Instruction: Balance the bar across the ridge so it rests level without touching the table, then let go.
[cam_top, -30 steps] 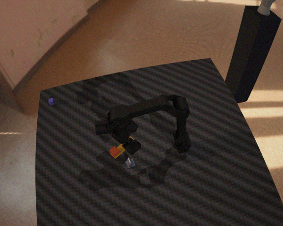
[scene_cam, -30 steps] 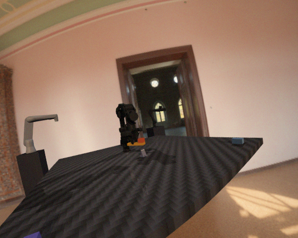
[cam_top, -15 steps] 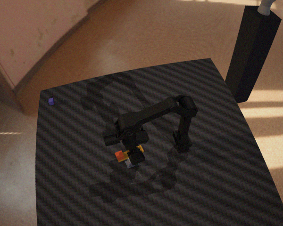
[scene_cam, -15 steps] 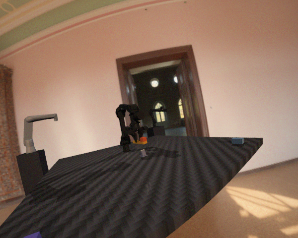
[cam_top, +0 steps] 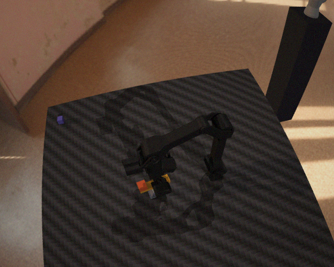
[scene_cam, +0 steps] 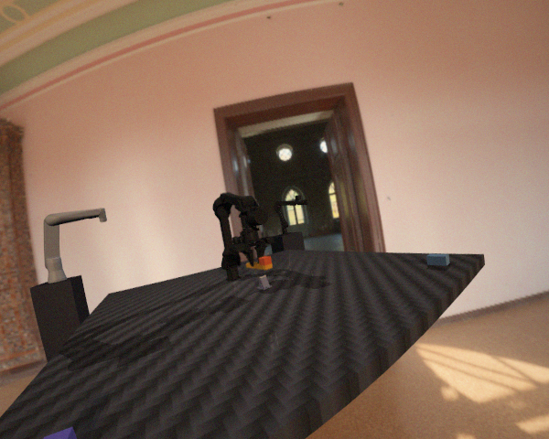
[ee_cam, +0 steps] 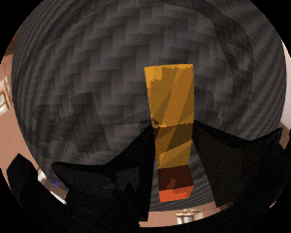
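The yellow-orange bar (cam_top: 147, 186) (scene_cam: 259, 266) (ee_cam: 172, 97) carries a red-orange block (cam_top: 141, 186) (scene_cam: 265, 260) (ee_cam: 177, 193) at one end. My gripper (ee_cam: 172, 127) is shut on the bar between its two ends, and in the wrist view the fingers stand on both sides of it. The small pale grey ridge (cam_top: 152, 194) (scene_cam: 263, 282) stands on the table. In the top view the bar and gripper cover part of the ridge; in the exterior view the bar shows above and behind it, apart in the picture. The ridge cannot be made out in the wrist view. Contact with it cannot be told.
A small purple block (cam_top: 60, 119) (scene_cam: 61, 433) lies near a corner of the dark table (cam_top: 83, 172) (scene_cam: 312, 349). A blue block (scene_cam: 437, 260) lies near another corner. A grey arm (scene_cam: 52, 240) stands on a dark pedestal (cam_top: 293, 63) (scene_cam: 59, 312) beyond the table edge.
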`<state>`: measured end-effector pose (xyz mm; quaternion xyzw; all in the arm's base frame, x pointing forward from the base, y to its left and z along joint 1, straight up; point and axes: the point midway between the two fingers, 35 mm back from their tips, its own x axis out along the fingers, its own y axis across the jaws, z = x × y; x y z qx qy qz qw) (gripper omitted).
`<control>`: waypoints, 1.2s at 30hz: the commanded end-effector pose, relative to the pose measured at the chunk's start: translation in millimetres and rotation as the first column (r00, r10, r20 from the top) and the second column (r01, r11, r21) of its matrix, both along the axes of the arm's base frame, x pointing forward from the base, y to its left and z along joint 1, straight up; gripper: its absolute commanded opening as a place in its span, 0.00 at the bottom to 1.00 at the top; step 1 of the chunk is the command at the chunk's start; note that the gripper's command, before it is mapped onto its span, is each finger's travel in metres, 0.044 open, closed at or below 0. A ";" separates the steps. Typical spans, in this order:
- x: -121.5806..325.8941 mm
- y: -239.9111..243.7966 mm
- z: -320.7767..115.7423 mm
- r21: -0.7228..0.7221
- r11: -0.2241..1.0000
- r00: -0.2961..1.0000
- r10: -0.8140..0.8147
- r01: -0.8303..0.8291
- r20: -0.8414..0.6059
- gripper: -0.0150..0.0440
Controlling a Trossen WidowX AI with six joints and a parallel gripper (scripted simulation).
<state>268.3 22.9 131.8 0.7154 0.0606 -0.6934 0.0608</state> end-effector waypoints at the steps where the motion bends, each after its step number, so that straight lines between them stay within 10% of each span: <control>1: -1.7 0.3 -8.1 0.000 1.000 1.000 -0.005 0.005 -0.008 0.25; 36: -2.2 1.8 -27.7 0.000 1.000 1.000 -0.005 0.005 -0.008 0.25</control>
